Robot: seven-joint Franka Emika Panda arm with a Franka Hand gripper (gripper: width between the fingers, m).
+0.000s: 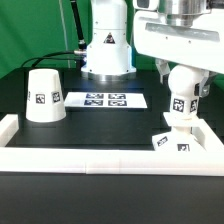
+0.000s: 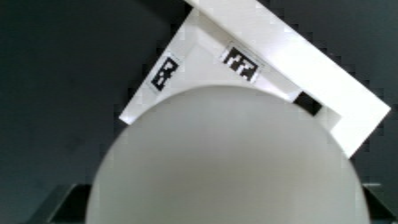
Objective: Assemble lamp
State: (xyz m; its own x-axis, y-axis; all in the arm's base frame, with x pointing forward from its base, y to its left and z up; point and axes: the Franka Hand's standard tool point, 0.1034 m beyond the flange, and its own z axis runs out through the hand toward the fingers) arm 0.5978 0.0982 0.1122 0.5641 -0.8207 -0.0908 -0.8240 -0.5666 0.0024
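Jaws open around the round head of the bulb (image 1: pixel 180 105), which is upright at 3 o'clock from the marker board (image 1: pixel 105 100) in the exterior view, stem end right at the base (image 1: pixel 168 142) at its 6 o'clock, contact unclear; shade (image 1: pixel 43 97) stands at the board's 9 o'clock, well apart
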